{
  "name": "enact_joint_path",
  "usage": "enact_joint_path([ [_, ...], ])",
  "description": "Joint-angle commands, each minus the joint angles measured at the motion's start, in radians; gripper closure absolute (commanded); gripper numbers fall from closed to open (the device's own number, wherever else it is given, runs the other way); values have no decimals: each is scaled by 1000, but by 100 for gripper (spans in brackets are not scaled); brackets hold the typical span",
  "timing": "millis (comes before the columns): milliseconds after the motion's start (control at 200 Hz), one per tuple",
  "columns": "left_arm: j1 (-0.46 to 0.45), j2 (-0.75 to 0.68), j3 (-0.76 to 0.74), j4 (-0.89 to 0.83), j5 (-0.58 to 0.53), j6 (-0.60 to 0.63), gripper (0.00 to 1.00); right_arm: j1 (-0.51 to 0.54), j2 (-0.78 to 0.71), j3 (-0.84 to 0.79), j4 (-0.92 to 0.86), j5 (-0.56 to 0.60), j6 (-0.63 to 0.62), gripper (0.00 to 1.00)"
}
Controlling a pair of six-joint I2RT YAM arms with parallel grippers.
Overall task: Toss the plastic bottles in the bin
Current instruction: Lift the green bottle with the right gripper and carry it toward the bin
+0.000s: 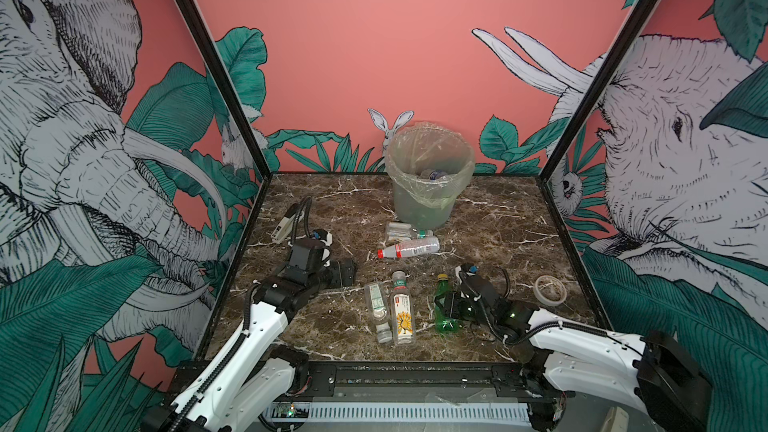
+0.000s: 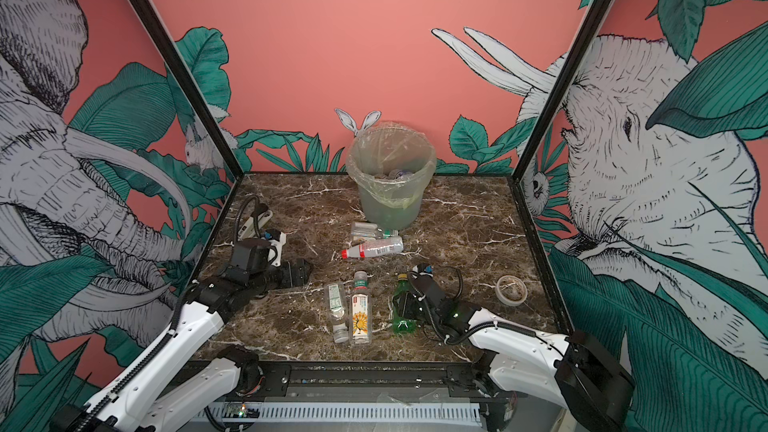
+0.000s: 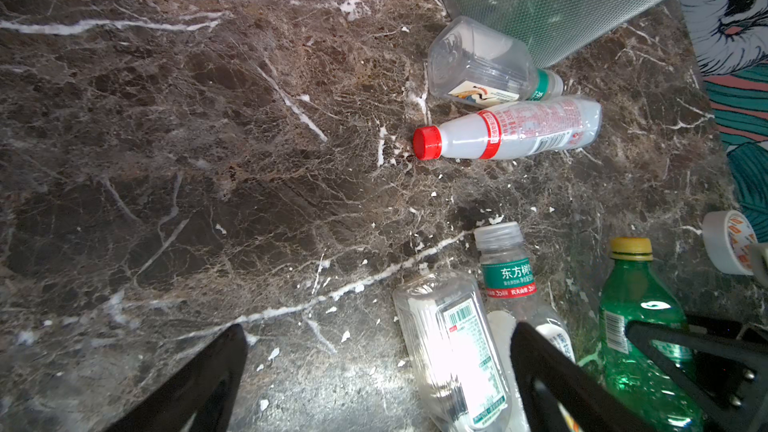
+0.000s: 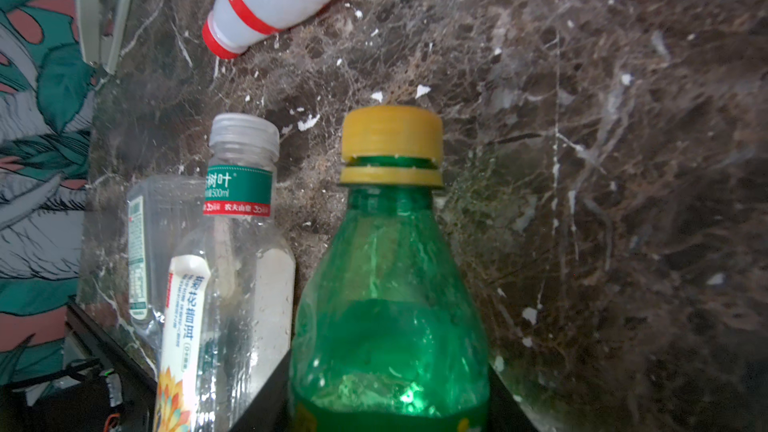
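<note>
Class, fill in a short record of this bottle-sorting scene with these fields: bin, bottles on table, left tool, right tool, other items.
Bin: bin upright at the back of the table, bag-lined, some bottles already inside.
Bottles on table: five, namely the green bottle, the red-capped bottle, a clear bottle by the bin, and two clear bottles side by side.
Left tool: left tool open, holding nothing.
Right tool: right tool shut on the green bottle.
Other items: stapler, tape roll.
</note>
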Motion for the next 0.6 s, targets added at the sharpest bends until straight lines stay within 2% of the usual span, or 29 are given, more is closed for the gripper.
enact_joint_path([
  [0, 8, 4, -11, -7, 11, 0, 1, -26, -28, -14, 96, -25, 43, 54],
  [595, 10, 6, -10, -12, 19, 3, 1, -128, -68, 17, 177, -86, 57, 55],
])
